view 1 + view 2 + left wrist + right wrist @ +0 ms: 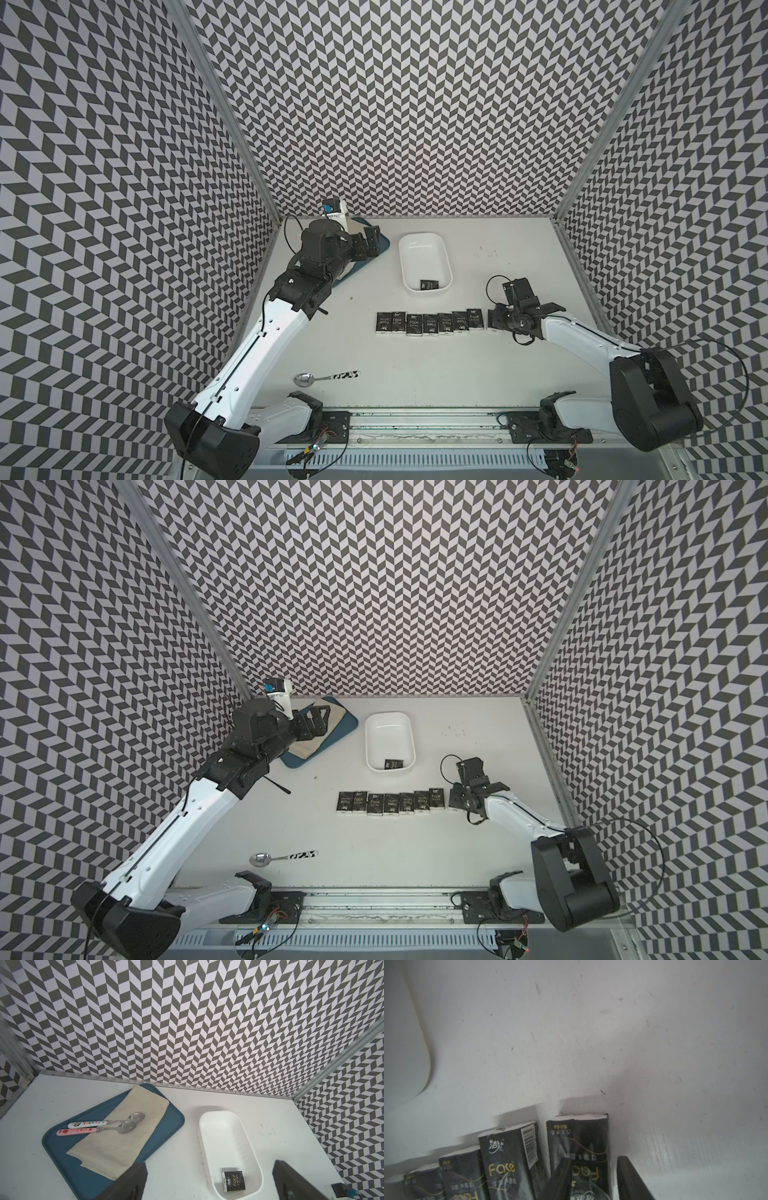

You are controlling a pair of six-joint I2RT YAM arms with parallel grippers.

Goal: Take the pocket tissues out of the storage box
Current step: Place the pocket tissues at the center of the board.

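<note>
Hovering at the 3 o'clock end of the pocket tissues row (430,323) on the table (415,374), the right gripper (593,1160) holds its jaws apart over the end packet (583,1136) (flat, unclamped). One last packet (429,284) lies at the storage box's (422,259) 6 o'clock end; the left gripper (209,1164), spread wide, hangs at the box's 9 o'clock.

One black "Face" tissue packet (429,284) is being contained, flat, at the near end of the shallow white storage box (422,257); the other packets (430,325) are being displayed in a side-by-side row on the counter (415,374) nearby.
</note>
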